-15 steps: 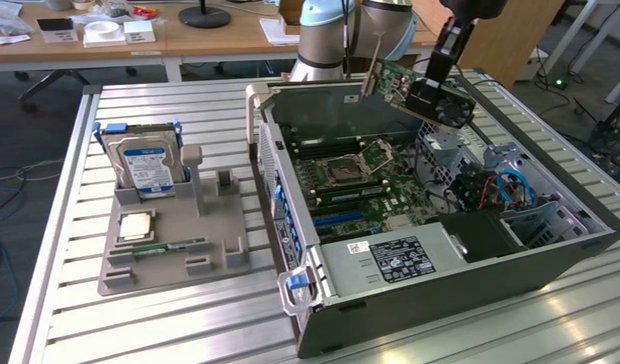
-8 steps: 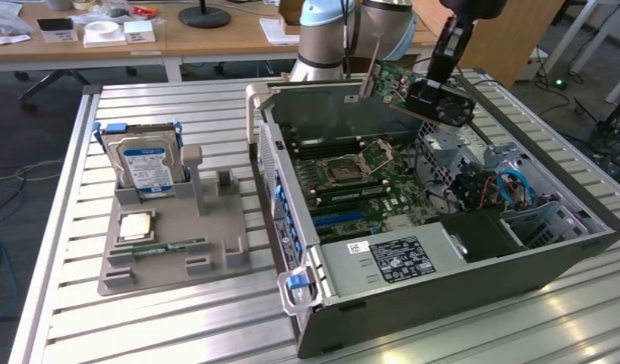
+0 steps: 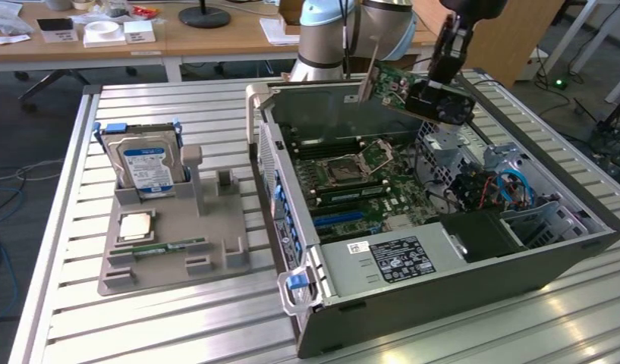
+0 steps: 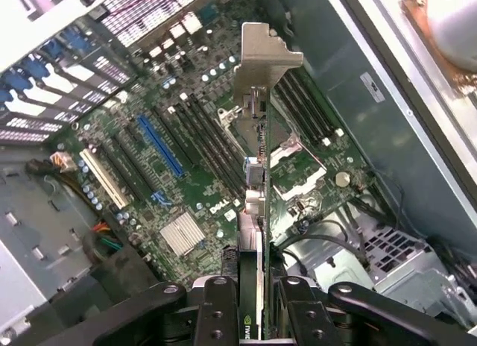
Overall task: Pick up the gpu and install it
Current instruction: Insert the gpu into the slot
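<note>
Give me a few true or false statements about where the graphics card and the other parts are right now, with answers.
1. The pincer grips the gpu. True.
2. The gpu sits in a motherboard slot. False: it is held in the air over the computer case.
3. The hard drive stands upright in the grey holder. True.
4. The case is closed. False: it lies open, with the motherboard showing.

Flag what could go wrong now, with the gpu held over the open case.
1. The gpu hangs tilted in the gripper; it may meet a slot askew and jam.
2. In the wrist view it lies by the CPU socket, away from the blue slot; lowering here could hit parts.
3. Its bracket might catch the case wall.
</note>
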Robot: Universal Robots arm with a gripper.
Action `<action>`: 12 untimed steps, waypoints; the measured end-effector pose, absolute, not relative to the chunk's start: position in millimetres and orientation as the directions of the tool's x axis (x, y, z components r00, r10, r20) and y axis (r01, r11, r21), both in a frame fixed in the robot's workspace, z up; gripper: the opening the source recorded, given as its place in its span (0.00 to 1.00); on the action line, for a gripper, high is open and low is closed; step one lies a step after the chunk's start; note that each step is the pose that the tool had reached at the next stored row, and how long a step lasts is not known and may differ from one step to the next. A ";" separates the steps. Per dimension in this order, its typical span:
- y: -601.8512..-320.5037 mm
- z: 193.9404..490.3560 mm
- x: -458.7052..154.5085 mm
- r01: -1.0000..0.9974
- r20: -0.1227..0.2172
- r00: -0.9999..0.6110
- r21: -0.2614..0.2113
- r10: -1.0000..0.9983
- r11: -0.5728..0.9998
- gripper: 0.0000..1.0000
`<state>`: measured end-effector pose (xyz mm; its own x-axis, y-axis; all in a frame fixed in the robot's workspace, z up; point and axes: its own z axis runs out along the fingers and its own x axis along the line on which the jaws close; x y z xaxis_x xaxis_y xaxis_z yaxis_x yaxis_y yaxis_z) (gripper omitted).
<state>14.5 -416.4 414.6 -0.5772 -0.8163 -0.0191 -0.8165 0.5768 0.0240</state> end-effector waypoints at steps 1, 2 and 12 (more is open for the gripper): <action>-416.4 414.6 14.5 -0.825 -0.019 -0.564 0.024 -0.825 0.564 0.26; -416.4 414.6 14.5 -0.834 -0.018 -0.552 0.024 -0.834 0.551 0.26; -416.4 414.5 14.5 -0.907 -0.016 -0.421 0.022 -0.907 0.421 0.26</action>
